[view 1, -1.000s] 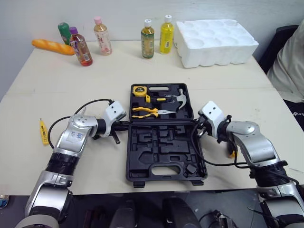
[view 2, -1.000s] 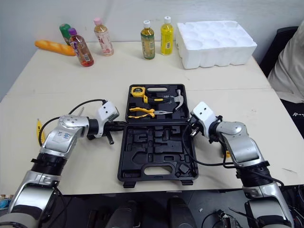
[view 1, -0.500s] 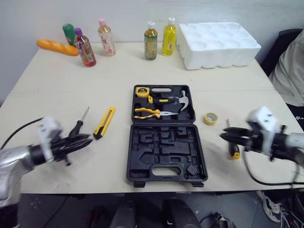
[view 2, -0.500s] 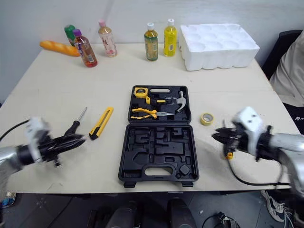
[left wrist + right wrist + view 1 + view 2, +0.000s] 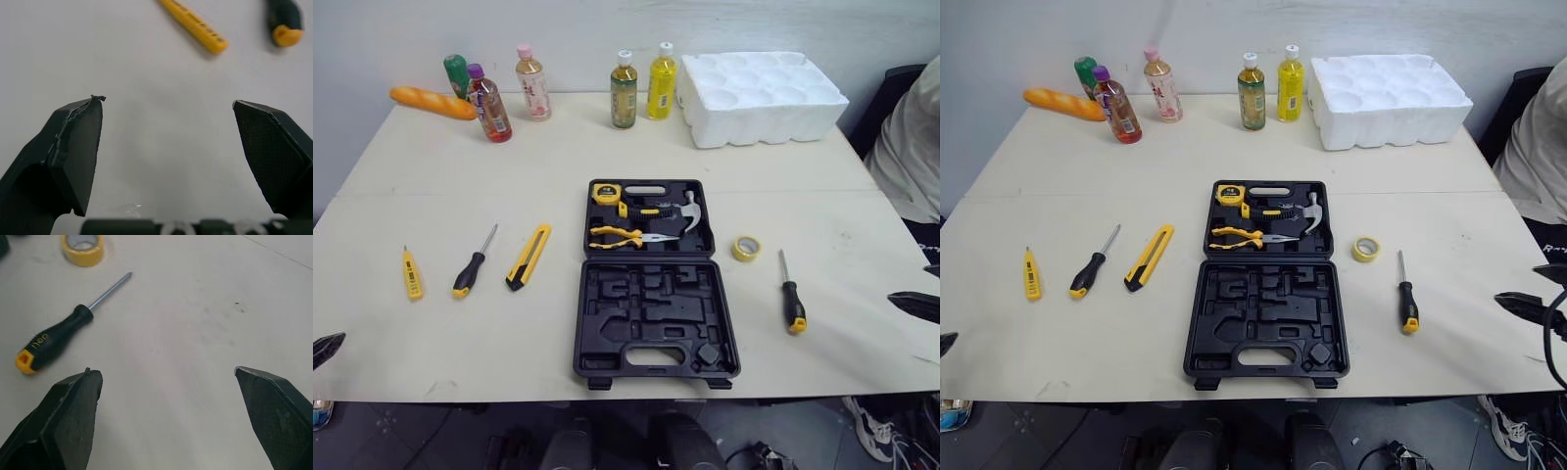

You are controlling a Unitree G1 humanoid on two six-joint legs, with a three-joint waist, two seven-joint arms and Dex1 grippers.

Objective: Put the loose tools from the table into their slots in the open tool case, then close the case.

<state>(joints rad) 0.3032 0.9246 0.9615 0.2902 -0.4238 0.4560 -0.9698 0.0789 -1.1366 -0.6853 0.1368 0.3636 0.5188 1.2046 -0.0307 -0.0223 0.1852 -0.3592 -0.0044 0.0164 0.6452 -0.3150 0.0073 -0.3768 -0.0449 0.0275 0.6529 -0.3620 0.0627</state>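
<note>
We see the black tool case (image 5: 651,315) lying open, with hammer (image 5: 688,208), pliers (image 5: 622,234) and tape measure (image 5: 604,192) seated. Our left gripper (image 5: 166,100) and right gripper (image 5: 164,371) gape wide.

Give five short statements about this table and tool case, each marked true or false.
1. The tool case is open. True.
2. The utility knife lies inside the case. False: it lies on the table, left of the case.
3. The left gripper holds a tool. False: it is open and empty.
4. The tape roll lies on the table, right of the case. True.
5. The pliers sit in the case. True.
</note>
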